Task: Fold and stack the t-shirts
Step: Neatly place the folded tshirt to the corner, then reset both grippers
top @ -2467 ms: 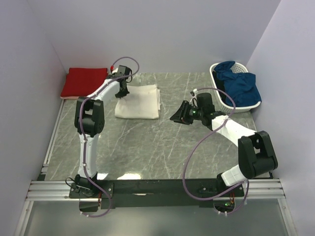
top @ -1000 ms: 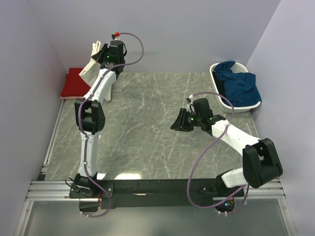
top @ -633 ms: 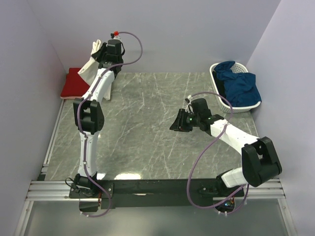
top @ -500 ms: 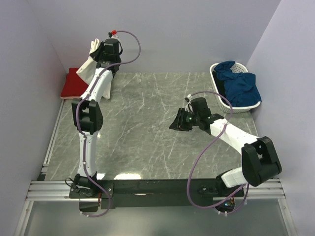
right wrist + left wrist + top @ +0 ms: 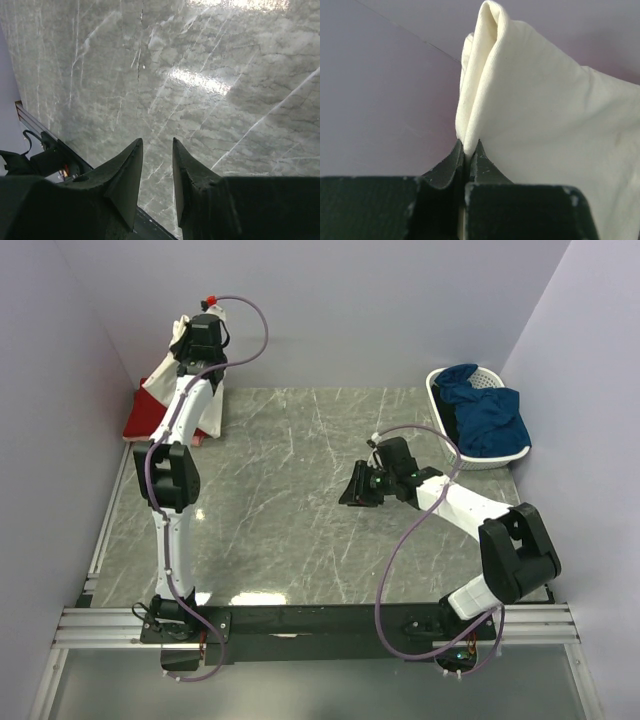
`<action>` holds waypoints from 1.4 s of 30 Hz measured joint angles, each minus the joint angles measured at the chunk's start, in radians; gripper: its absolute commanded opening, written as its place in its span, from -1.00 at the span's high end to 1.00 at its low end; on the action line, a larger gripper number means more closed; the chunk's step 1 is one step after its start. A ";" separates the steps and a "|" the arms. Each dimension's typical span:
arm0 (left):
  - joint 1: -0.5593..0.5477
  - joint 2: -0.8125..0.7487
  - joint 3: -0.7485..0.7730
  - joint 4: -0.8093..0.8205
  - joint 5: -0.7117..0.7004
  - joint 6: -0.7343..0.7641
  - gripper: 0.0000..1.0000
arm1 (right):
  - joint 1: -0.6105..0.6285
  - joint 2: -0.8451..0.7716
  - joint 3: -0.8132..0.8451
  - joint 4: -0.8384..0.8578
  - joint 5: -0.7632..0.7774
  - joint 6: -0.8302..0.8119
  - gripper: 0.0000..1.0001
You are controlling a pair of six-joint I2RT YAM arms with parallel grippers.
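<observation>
both left fingers pinch the cream shirt high over the red shirt. right fingers hang half open, empty, above the worktop.

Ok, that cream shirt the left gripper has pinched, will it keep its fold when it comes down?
Probably yes. The cream shirt looks floppy: it droops from the left gripper, pinched at one folded edge. It seems light, since that thin pinch carries it. It will likely settle, still folded, onto the red shirt below.
</observation>
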 measured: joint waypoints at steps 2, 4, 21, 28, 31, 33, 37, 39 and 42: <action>0.014 0.000 0.000 -0.002 0.018 -0.005 0.99 | 0.006 0.013 0.011 -0.003 0.007 0.000 0.25; 0.031 0.000 0.000 -0.003 0.042 -0.013 0.99 | 0.012 0.026 0.026 -0.006 0.015 0.000 0.25; 0.265 0.201 0.148 -0.021 0.218 -0.251 0.03 | 0.054 0.166 0.102 -0.033 0.045 -0.002 0.15; 0.280 0.092 -0.053 0.059 0.260 -0.423 -0.36 | 0.055 0.158 0.103 -0.031 0.060 -0.005 0.01; 0.262 0.010 -0.161 0.080 0.294 -0.483 -0.39 | 0.055 0.138 0.103 -0.030 0.068 -0.005 -0.02; 0.247 -0.040 -0.202 0.078 0.319 -0.534 -0.39 | 0.055 0.113 0.103 -0.029 0.074 -0.005 -0.04; 0.214 -0.146 -0.275 0.057 0.403 -0.657 -0.38 | 0.055 0.037 0.097 -0.018 0.093 -0.005 -0.21; 0.189 -0.210 -0.336 0.048 0.437 -0.714 -0.41 | 0.055 -0.005 0.086 -0.018 0.102 -0.004 -0.25; 0.122 -0.332 -0.497 0.053 0.480 -0.802 -0.45 | 0.055 -0.073 0.064 -0.014 0.120 -0.003 -0.39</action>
